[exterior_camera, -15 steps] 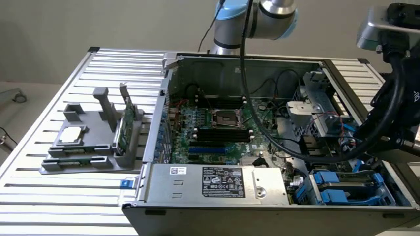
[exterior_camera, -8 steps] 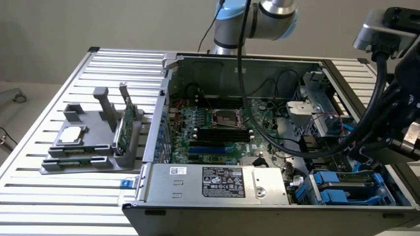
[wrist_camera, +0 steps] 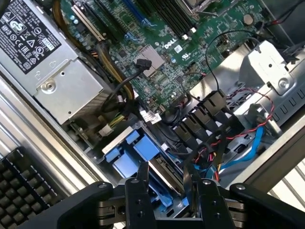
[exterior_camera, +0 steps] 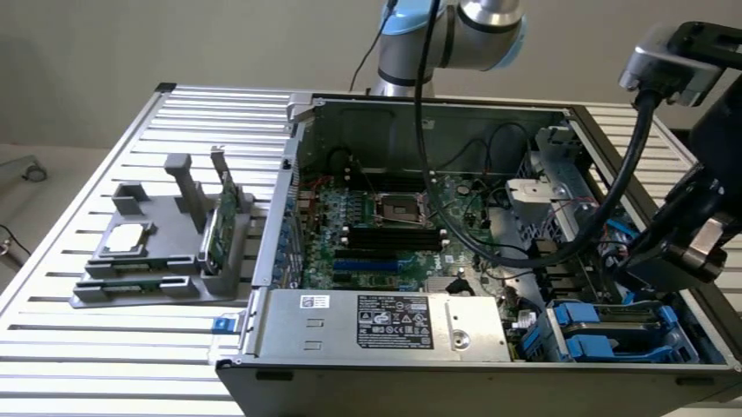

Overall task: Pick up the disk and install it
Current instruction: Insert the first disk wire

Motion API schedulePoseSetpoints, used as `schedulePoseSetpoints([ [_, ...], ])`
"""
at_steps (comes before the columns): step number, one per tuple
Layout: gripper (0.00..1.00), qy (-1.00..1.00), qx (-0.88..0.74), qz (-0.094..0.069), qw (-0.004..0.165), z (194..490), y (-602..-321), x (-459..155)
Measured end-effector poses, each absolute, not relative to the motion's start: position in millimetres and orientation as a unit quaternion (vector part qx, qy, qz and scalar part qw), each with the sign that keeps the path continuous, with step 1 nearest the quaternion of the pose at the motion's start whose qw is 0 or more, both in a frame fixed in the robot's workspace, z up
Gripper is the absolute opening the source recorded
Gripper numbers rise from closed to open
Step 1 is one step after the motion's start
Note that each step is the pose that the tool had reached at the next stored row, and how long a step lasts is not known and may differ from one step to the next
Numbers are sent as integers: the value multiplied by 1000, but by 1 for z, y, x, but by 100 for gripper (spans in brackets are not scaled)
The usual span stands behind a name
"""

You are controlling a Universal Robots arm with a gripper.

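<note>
So the disk (wrist_camera: 164, 174) is down in the drive bay at the near corner of the open PC case (exterior_camera: 347, 378), on the exterior view's right, silver body with its blue carrier (wrist_camera: 126, 155) around it. The jaws are partly open right over it, with one of the black fingers (wrist_camera: 142, 188) on each side of the disk's edge. Honestly I can't tell whether they're touching it or just beside it. The arm (exterior_camera: 487, 22) stands behind the far wall of the case, and its wrist end hangs over that right corner. Just left of the bay along the near wall is the power supply (exterior_camera: 383, 321) with its sticker, and the green motherboard (exterior_camera: 383, 217) lies beyond it in the middle. A bunch of black cables (wrist_camera: 205, 112) lies next to the bay. Well apart, on the slatted metal surface (exterior_camera: 104, 347) at the exterior view's left, there's a grey holder (exterior_camera: 162, 282) with a thin green card (exterior_camera: 221, 226) standing upright in it and a small silver chip (exterior_camera: 125, 236) lying flat.
</note>
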State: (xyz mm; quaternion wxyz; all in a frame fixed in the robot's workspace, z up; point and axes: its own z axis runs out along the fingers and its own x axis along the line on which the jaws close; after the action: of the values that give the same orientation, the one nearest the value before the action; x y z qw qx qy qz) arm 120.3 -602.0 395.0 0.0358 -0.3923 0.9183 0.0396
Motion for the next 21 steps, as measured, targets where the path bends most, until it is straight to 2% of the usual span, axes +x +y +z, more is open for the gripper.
schedulePoseSetpoints([
  [14, 43, 961, -273, 36, 41, 383, -602, 120],
  [17, 40, 968, -246, 35, 42, 380, -602, 120],
  [18, 33, 970, -238, 35, 42, 379, -602, 120],
  [21, 33, 976, -211, 34, 43, 377, -602, 120],
])
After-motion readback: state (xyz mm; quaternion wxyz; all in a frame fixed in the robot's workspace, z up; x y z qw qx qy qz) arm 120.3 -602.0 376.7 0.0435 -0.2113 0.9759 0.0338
